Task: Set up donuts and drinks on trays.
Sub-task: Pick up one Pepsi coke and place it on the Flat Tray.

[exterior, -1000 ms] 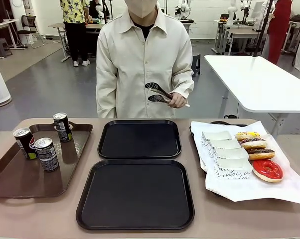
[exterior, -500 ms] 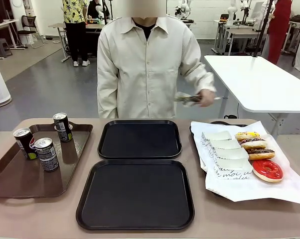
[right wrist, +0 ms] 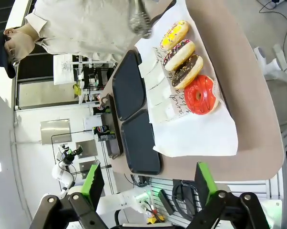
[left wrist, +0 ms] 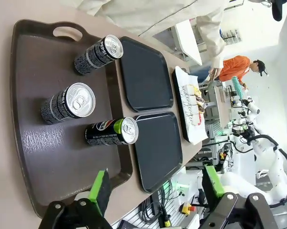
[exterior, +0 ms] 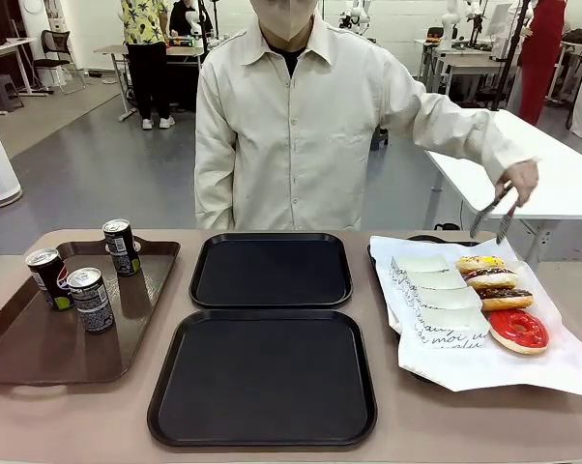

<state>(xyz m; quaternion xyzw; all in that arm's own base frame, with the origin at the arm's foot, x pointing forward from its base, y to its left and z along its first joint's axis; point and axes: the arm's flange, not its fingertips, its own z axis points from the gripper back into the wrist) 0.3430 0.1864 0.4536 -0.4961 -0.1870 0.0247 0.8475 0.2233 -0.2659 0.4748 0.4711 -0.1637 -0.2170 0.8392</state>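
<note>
Green-padded, both spread wide: left gripper [left wrist: 154, 172] well above drinks [left wrist: 69, 102], right gripper [right wrist: 148, 166] above donuts [right wrist: 185, 61].

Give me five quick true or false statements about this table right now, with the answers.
1. Three cans stand on the brown tray. True.
2. The donuts lie on the brown tray too. False: the donuts lie on the white paper.
3. The person's hand holds tongs near the donuts. True.
4. The red-glazed donut is farthest from the robot. False: the red-glazed donut is nearest in its row.
5. The left gripper is shut on a can. False: the left gripper is open, holding nothing.
</note>
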